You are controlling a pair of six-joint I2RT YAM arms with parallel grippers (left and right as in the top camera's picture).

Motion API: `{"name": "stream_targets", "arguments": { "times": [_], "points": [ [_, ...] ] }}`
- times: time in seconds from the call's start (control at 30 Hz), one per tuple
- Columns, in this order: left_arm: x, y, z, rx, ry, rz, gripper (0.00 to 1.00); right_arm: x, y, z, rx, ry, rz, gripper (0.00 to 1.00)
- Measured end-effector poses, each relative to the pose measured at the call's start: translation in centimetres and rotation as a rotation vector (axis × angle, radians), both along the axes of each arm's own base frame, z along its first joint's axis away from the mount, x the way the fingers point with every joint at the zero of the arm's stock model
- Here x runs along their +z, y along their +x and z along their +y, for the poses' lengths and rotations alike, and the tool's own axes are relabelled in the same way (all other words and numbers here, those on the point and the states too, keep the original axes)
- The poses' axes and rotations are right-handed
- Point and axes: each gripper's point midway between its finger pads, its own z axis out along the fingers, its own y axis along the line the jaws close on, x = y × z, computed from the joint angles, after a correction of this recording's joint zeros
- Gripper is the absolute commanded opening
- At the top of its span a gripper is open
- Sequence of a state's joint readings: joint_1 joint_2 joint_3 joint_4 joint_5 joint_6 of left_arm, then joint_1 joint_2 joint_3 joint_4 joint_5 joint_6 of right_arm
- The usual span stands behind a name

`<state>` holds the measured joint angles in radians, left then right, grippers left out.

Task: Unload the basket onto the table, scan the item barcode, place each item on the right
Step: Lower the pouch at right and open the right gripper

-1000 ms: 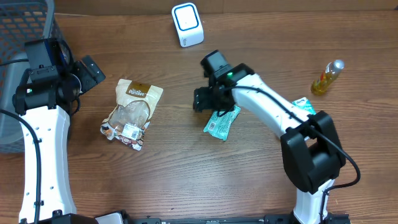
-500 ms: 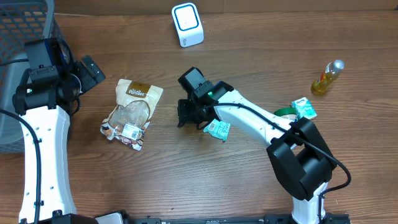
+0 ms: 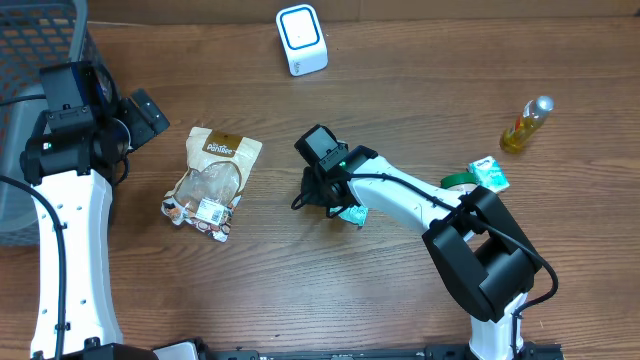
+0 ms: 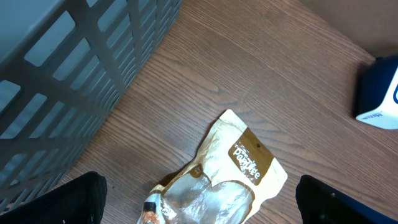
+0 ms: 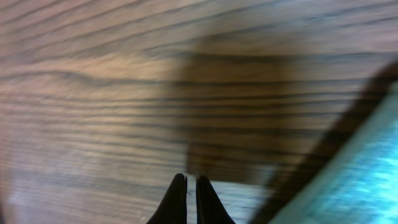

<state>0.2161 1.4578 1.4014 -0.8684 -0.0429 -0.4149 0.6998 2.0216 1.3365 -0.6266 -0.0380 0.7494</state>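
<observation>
Overhead: the right end effector is low over the bench, just beside the teal packet and well apart from the scanner.

Left wrist: the left end effector gapes wide and empty above the snack pouch.

Right wrist: its fingers are pinched together on nothing, so the pickup probably needs reopening and regrasping.

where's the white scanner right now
Overhead view: the white scanner stands near the top edge, centre, up and right of the brown snack bag.
</observation>
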Motion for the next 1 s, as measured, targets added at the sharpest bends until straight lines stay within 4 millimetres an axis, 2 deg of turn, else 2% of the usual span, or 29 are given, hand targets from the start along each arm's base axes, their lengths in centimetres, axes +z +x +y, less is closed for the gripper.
{"name": "stream_targets", "arguments": {
  "times": [0.33,0.63,0.87,1.0],
  "points": [
    [0.0,0.0,0.0,0.000,0.000,0.000,1.00,-0.5,1.0,-3.9,-0.176,-0.094,0.016,0.04],
    [0.0,0.0,0.0,0.000,0.000,0.000,0.99,-0.9,0.9,-10.0,-0.365,-0.096,0.204,0.04],
    [0.0,0.0,0.0,0.000,0.000,0.000,1.00,-0.9,0.0,-14.9,-0.360,-0.099,0.337,0.04],
    [0.0,0.0,0.0,0.000,0.000,0.000,1.00,-0.8,-0.3,-17.4,-0.297,-0.113,0.367,0.15]
  ]
}}
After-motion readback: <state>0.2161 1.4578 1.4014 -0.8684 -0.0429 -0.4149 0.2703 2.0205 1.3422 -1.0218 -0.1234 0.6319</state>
